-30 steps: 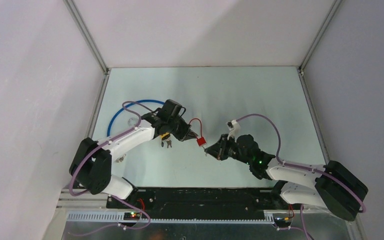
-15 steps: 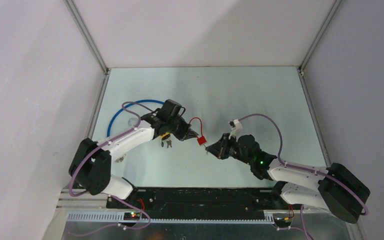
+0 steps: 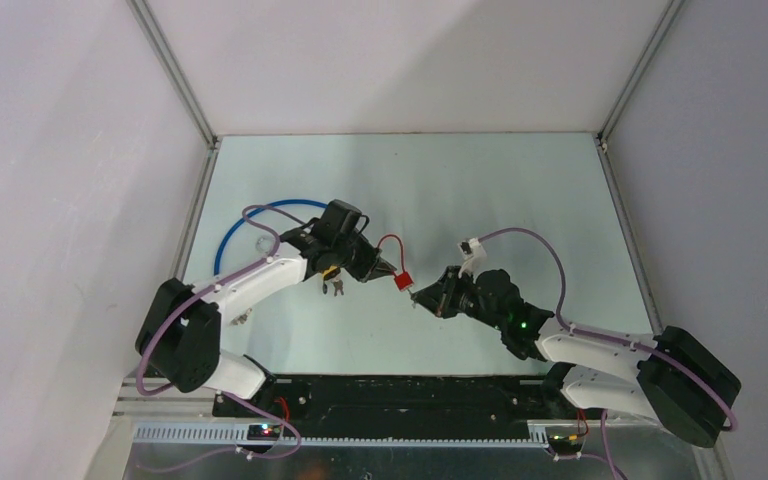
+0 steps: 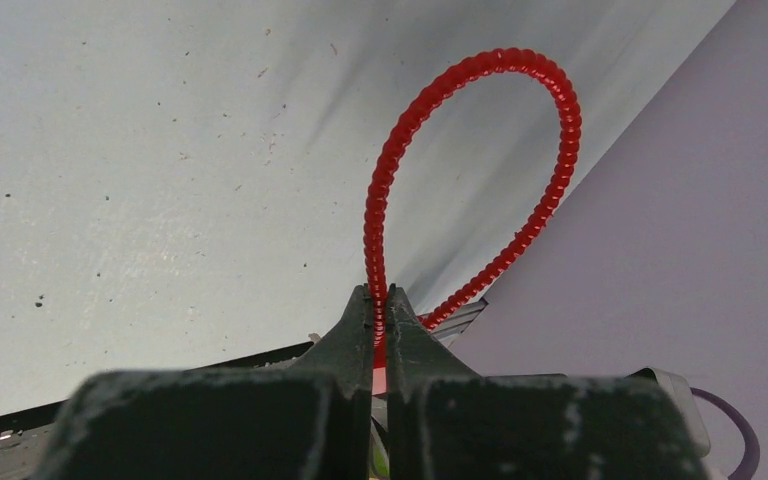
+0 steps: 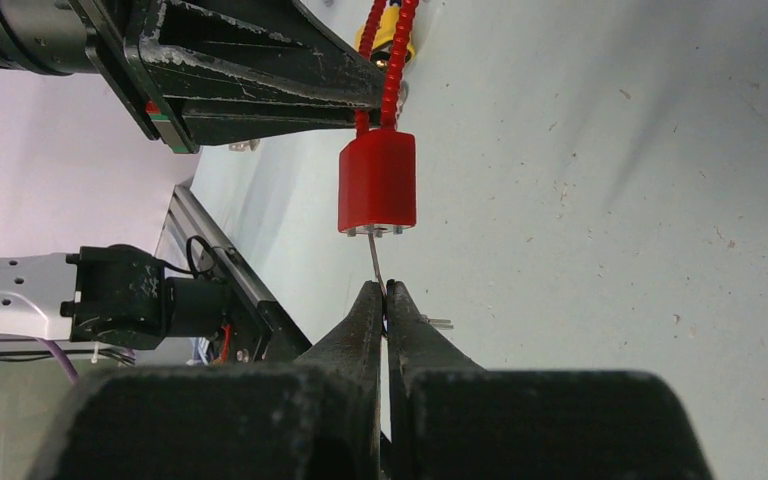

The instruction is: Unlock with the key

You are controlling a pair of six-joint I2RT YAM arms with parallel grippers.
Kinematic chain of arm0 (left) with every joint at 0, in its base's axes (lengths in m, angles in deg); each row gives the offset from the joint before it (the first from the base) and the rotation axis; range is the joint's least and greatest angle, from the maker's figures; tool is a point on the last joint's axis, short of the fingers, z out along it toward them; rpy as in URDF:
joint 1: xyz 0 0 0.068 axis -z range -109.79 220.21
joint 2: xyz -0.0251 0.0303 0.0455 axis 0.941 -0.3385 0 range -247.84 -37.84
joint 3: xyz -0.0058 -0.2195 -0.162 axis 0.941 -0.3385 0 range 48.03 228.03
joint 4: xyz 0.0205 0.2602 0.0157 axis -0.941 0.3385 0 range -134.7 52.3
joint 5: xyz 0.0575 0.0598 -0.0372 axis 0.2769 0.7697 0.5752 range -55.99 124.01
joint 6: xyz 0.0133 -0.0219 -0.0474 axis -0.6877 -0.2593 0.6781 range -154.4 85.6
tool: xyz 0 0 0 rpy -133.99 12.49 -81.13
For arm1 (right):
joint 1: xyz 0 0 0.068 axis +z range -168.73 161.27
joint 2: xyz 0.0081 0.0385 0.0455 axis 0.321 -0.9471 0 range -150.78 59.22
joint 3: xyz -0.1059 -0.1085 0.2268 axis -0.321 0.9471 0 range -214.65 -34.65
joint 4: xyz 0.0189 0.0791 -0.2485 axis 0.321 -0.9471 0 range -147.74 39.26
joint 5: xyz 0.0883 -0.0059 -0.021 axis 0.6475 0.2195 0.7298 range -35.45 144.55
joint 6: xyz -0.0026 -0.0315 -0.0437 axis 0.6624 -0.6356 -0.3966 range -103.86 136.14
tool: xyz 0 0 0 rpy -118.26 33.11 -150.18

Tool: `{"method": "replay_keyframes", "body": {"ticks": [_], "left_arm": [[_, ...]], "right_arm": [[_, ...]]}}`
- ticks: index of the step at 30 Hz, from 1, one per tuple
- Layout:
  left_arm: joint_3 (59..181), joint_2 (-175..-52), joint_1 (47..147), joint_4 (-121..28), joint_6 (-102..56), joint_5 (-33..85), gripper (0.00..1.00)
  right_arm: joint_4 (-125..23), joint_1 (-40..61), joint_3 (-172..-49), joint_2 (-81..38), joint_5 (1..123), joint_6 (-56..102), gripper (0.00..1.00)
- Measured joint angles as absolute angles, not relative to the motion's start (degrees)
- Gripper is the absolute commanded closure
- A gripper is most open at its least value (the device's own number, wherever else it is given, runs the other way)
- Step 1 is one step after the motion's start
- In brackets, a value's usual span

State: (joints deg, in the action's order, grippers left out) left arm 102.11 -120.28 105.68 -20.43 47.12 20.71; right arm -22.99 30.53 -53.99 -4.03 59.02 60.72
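padlock: red body [image 5: 376, 185] held up above the pale surface [image 3: 480, 190], between the two end effectors, keyway face toward the right one
key: thin metal blade [image 5: 374, 262] meets that face; how far in it sits cannot be told
shackle: red ribbed loop [image 4: 480, 150] rising from the body
left end effector [image 4: 380, 300]: fingers together, clamped on the shackle close to the body
right end effector [image 5: 382, 297]: fingers together, pinching the key
spare keys [image 3: 335, 287]: beside the left wrist
blue cable [image 3: 230, 235]: curved on the surface, behind the left arm
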Motion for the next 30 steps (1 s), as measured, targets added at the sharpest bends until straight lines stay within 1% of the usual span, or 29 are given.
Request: {"method": "replay_keyframes", "body": {"ticks": [30], "left_arm": [[101.04, -119.16, 105.54, -23.07, 48.61, 20.12, 1.0]], "right_arm": [[-21.81, 28.63, -52.98, -2.89, 58.91, 62.77, 1.0]]}}
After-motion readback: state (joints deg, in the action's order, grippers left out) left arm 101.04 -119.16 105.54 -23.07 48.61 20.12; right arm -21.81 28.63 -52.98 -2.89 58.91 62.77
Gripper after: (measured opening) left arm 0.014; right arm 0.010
